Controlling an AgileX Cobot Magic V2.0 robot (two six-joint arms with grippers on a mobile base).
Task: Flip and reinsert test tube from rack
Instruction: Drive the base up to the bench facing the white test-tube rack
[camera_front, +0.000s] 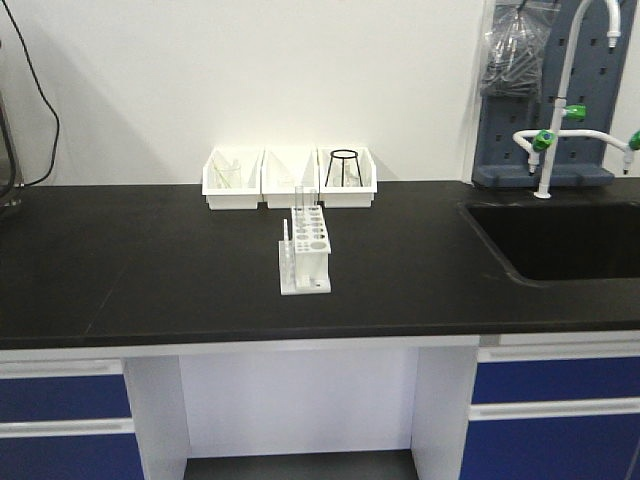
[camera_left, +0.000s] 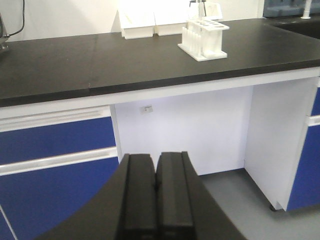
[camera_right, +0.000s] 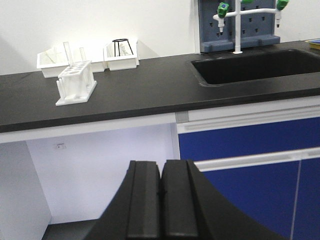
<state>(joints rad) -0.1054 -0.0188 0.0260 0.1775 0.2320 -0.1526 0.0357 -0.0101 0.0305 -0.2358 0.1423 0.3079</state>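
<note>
The small white test-tube rack (camera_front: 308, 250) stands on the black counter, in front of the three bins. A clear test tube (camera_front: 299, 199) stands upright in a hole at its far end. The rack also shows in the left wrist view (camera_left: 204, 38) and in the right wrist view (camera_right: 76, 83), where a clear tube (camera_right: 66, 52) rises from it. My left gripper (camera_left: 156, 159) is shut and empty, in front of the cabinets, at about counter height. My right gripper (camera_right: 161, 165) is shut and empty, also at about counter height. Neither arm shows in the front view.
Three white bins (camera_front: 290, 178) sit behind the rack against the wall; the right one holds a black wire stand (camera_front: 343, 167). A black sink (camera_front: 560, 240) with a white faucet (camera_front: 560, 100) is at the right. Blue drawers (camera_left: 55, 145) sit under the counter.
</note>
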